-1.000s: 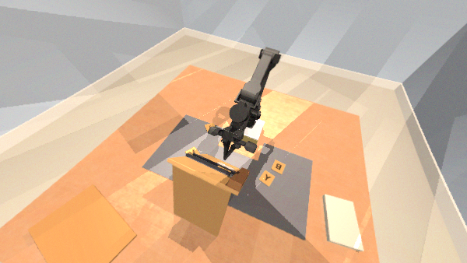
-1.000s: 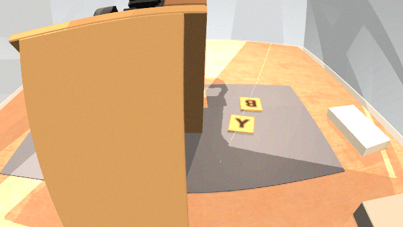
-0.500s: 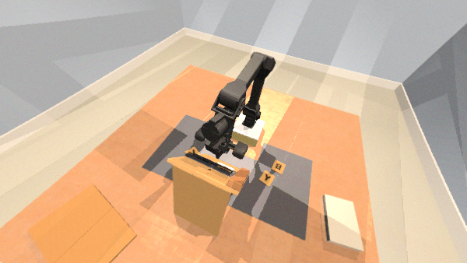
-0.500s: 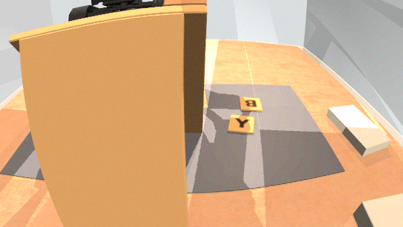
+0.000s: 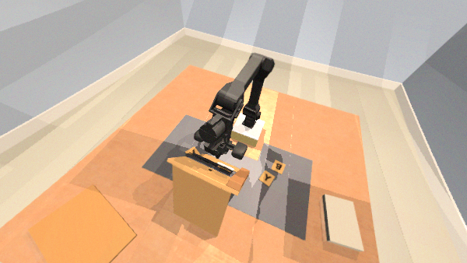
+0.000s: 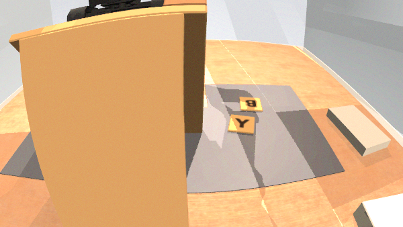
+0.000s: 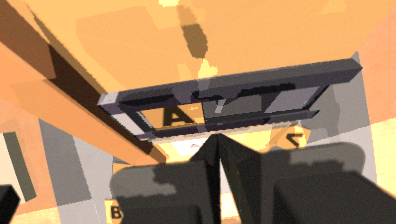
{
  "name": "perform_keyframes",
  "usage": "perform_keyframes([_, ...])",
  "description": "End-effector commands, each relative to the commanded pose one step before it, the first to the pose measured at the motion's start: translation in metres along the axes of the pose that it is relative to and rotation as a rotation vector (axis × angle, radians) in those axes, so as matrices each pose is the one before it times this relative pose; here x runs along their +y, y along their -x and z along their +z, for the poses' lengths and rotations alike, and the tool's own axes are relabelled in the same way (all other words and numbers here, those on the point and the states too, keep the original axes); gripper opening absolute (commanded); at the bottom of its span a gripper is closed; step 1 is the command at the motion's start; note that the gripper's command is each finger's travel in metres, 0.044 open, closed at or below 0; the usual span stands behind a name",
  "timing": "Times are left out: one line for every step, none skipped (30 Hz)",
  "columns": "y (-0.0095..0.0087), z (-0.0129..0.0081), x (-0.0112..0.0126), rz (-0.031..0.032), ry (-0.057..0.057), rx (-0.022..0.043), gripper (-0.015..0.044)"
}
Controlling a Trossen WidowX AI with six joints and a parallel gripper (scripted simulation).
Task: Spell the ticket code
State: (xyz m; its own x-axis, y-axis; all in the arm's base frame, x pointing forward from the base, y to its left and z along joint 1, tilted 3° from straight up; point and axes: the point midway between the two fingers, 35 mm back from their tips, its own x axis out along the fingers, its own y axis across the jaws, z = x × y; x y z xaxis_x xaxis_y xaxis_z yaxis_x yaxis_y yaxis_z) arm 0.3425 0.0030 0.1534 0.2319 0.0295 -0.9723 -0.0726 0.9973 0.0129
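Observation:
In the wrist view the dark letter rail (image 7: 235, 80) runs across the orange board (image 7: 150, 40). An orange tile A (image 7: 175, 116) sits in the rail at its left end; the slot to its right is bare. My gripper (image 7: 216, 139) (image 5: 217, 151) is shut on nothing, with its fingertips together just in front of the rail's lower bar. Tiles B (image 5: 279, 166) (image 6: 250, 103) and Y (image 5: 267, 177) (image 6: 241, 123) lie flat on the grey mat (image 5: 280, 210) (image 6: 285, 158) beside the board (image 5: 198, 194) (image 6: 101, 117). The ticket is hidden behind my fingers.
Another orange tile (image 7: 292, 139) shows partly past my right finger; its letter is unclear. A white slab (image 5: 342, 222) (image 6: 357, 129) lies right of the mat. An orange sheet (image 5: 82, 229) lies at the front left. The arm's white pedestal (image 5: 249, 134) stands behind the board.

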Motion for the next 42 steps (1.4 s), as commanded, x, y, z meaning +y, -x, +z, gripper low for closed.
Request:
perform_keyframes([-0.00468,0.00106,0.00125,0.00752,0.0040,0.00823,0.0000])
perform_keyframes([-0.00044,0.00025,0.00005,0.00001,0.0000,-0.00003,0.0000])
perform_keyframes([-0.00043,0.00026,0.00005,0.00001,0.0000,-0.00003,0.0000])
perform_keyframes([-0.00042,0.00027,0.00004,0.00001,0.0000,-0.00004,0.0000])
perform_keyframes([-0.00042,0.00028,0.00004,0.00000,0.0000,-0.00004,0.0000])
perform_keyframes([-0.00041,0.00028,0.00003,0.00000,0.0000,-0.00004,0.0000])
perform_keyframes([-0.00041,0.00029,0.00003,0.00000,0.0000,-0.00004,0.0000])
perform_keyframes([-0.00040,0.00029,0.00002,0.00000,0.0000,-0.00004,0.0000])
perform_keyframes([-0.00040,0.00030,0.00002,0.00000,0.0000,-0.00004,0.0000])
perform_keyframes([-0.00039,0.00030,0.00002,0.00000,0.0000,-0.00004,0.0000])
perform_keyframes([-0.00039,0.00030,0.00001,0.00000,0.0000,-0.00004,0.0000])
perform_keyframes([-0.00039,0.00031,0.00001,0.00000,0.0000,-0.00004,0.0000])
perform_keyframes([-0.00039,0.00031,0.00001,0.00000,0.0000,-0.00004,0.0000])
perform_keyframes([-0.00039,0.00031,0.00000,0.00000,0.0000,-0.00004,0.0000])
perform_keyframes([-0.00039,0.00031,0.00000,0.00000,0.0000,-0.00004,0.0000])
perform_keyframes([-0.00038,0.00031,0.00000,0.00000,0.0000,-0.00004,0.0000])
perform_keyframes([-0.00038,0.00031,0.00000,0.00000,0.0000,-0.00004,0.0000])
perform_keyframes([-0.00038,0.00031,-0.00001,0.00000,0.0000,-0.00004,0.0000])
perform_keyframes([-0.00038,0.00031,-0.00001,0.00000,0.0000,-0.00004,0.0000])
perform_keyframes([-0.00038,0.00031,-0.00001,0.00000,0.0000,-0.00004,0.0000])
perform_keyframes([-0.00038,0.00031,-0.00001,0.00000,0.0000,-0.00004,0.0000])
perform_keyframes([-0.00038,0.00031,0.00000,0.00000,0.0000,-0.00004,0.0000])
perform_keyframes([-0.00038,0.00031,0.00000,0.00000,0.0000,-0.00004,0.0000])
perform_keyframes([-0.00038,0.00031,-0.00001,0.00000,0.0000,-0.00004,0.0000])
perform_keyframes([-0.00038,0.00031,-0.00001,0.00000,0.0000,-0.00004,0.0000])
perform_keyframes([-0.00038,0.00031,-0.00002,0.00000,0.0000,-0.00004,0.0000])
perform_keyframes([-0.00038,0.00031,-0.00002,0.00000,0.0000,-0.00004,0.0000])
perform_keyframes([-0.00039,0.00031,-0.00002,0.00000,0.0000,-0.00004,0.0000])
perform_keyframes([-0.00039,0.00031,-0.00002,0.00000,0.0000,-0.00004,0.0000])
perform_keyframes([-0.00039,0.00031,-0.00001,0.00000,0.0000,-0.00004,0.0000])
perform_keyframes([-0.00039,0.00031,-0.00001,0.00000,0.0000,-0.00004,0.0000])
perform_keyframes([-0.00039,0.00031,-0.00001,0.00000,0.0000,-0.00004,0.0000])
perform_keyframes([-0.00039,0.00031,-0.00001,0.00000,0.0000,-0.00004,0.0000])
perform_keyframes([-0.00039,0.00031,-0.00001,0.00000,0.0000,-0.00004,0.0000])
perform_keyframes([-0.00039,0.00031,-0.00001,0.00000,0.0000,-0.00004,0.0000])
perform_keyframes([-0.00039,0.00031,-0.00001,0.00000,0.0000,-0.00004,0.0000])
perform_keyframes([-0.00038,0.00031,-0.00001,0.00000,0.0000,-0.00004,0.0000])
perform_keyframes([-0.00038,0.00031,-0.00001,0.00000,0.0000,-0.00004,0.0000])
perform_keyframes([-0.00038,0.00031,-0.00001,0.00000,0.0000,-0.00004,0.0000])
perform_keyframes([-0.00038,0.00031,-0.00001,0.00000,0.0000,-0.00004,0.0000])
perform_keyframes([-0.00038,0.00031,-0.00001,0.00000,0.0000,-0.00004,0.0000])
perform_keyframes([-0.00038,0.00031,-0.00001,0.00000,0.0000,-0.00004,0.0000])
